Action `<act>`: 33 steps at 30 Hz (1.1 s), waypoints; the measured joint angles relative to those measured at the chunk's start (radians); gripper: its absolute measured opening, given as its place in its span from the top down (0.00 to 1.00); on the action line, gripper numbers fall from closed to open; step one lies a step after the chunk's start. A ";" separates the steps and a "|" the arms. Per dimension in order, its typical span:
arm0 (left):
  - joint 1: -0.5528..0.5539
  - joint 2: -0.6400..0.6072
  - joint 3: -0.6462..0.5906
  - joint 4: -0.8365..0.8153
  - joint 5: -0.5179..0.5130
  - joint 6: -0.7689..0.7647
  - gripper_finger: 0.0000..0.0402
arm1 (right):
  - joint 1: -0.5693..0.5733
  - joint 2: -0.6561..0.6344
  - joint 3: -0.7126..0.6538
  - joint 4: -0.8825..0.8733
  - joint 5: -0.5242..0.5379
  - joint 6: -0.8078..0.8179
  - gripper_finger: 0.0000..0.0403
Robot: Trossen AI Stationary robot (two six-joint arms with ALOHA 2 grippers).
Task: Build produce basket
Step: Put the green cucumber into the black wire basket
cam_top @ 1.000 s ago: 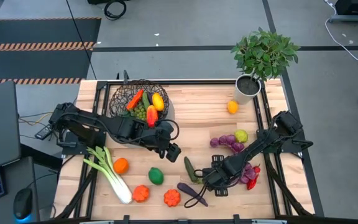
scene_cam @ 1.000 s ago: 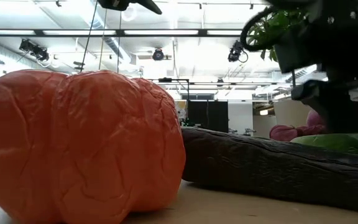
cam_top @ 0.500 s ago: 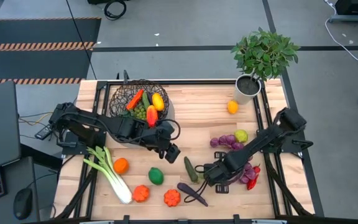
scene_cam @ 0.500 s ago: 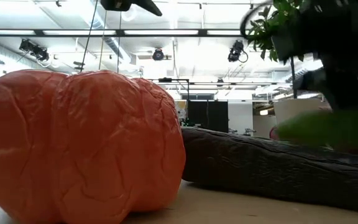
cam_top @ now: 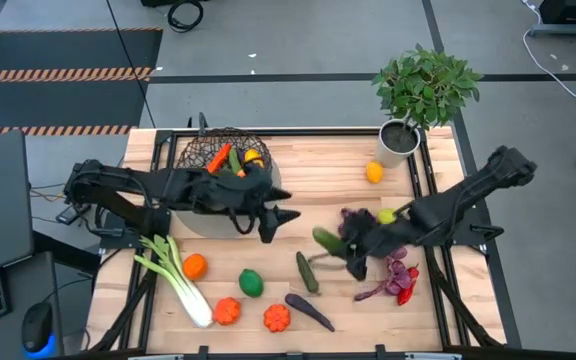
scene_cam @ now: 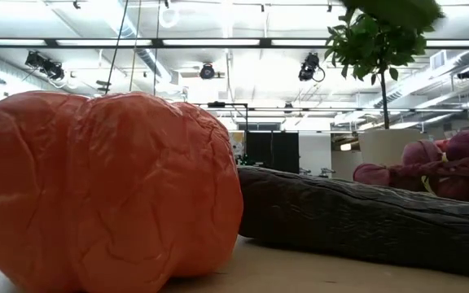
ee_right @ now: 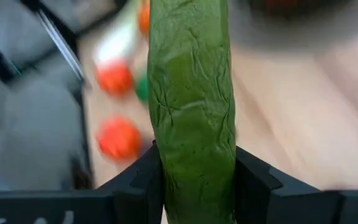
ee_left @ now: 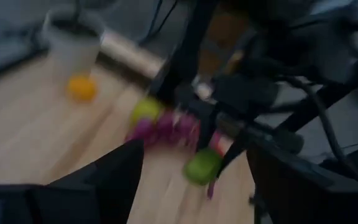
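The dark wire basket [cam_top: 218, 158] stands at the far left with several pieces of produce in it. My right gripper [cam_top: 342, 246] is shut on a green cucumber [cam_top: 326, 238] above the table's middle; the cucumber also shows in the right wrist view [ee_right: 191, 93] and at the top of the low view [scene_cam: 393, 8]. My left gripper [cam_top: 274, 221] hovers open and empty beside the basket, its fingers wide apart in the left wrist view [ee_left: 194, 183]. A second cucumber [cam_top: 306, 272], a leek [cam_top: 175, 277], an orange [cam_top: 195, 266], a lime [cam_top: 251, 283] and an aubergine [cam_top: 310, 311] lie on the table. My right gripper pinches the cucumber between its two fingers [ee_right: 146, 180], on its two sides near one end [ee_right: 191, 168]. The fingers come from the table's right and the cucumber runs across them, sticking out to the side of them. It is lifted clear of the table.
Purple grapes [cam_top: 366, 227], a yellow-green fruit [cam_top: 387, 217], a red chilli [cam_top: 405, 291] and purple pieces [cam_top: 393, 272] lie near my right arm. A lemon [cam_top: 374, 172] and a potted plant [cam_top: 418, 95] are at the far right. Two orange pumpkin-like pieces [cam_top: 227, 311] [cam_top: 276, 318] lie near the front edge.
My right gripper has risen from the table with the cucumber and gone toward the far edge; the cucumber is now lifted clear. My left gripper has risen and drawn back toward the far edge, closer to the basket.
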 joint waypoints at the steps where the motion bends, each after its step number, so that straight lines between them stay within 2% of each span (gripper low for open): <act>1: 0.003 -0.004 0.000 0.031 -0.001 0.033 0.28 | -0.013 -0.020 0.000 0.045 0.014 -0.018 0.64; 7: 0.007 -0.005 0.000 0.172 0.003 0.130 0.28 | -0.109 -0.090 0.001 0.327 0.069 -0.117 0.64; 12: 0.015 -0.005 0.000 0.197 0.039 0.122 0.28 | -0.161 -0.101 0.001 0.458 0.070 -0.180 0.64; 19: 0.039 0.006 -0.001 0.187 0.002 0.060 0.28 | -0.191 -0.056 0.001 0.636 0.069 -0.253 0.64; 23: 0.055 0.005 -0.001 0.181 -0.051 0.051 0.28 | -0.196 -0.031 0.001 0.703 0.072 -0.273 0.65; 33: 0.072 0.013 -0.001 0.193 -0.062 0.051 0.28 | -0.210 -0.001 0.001 0.735 0.066 -0.257 0.65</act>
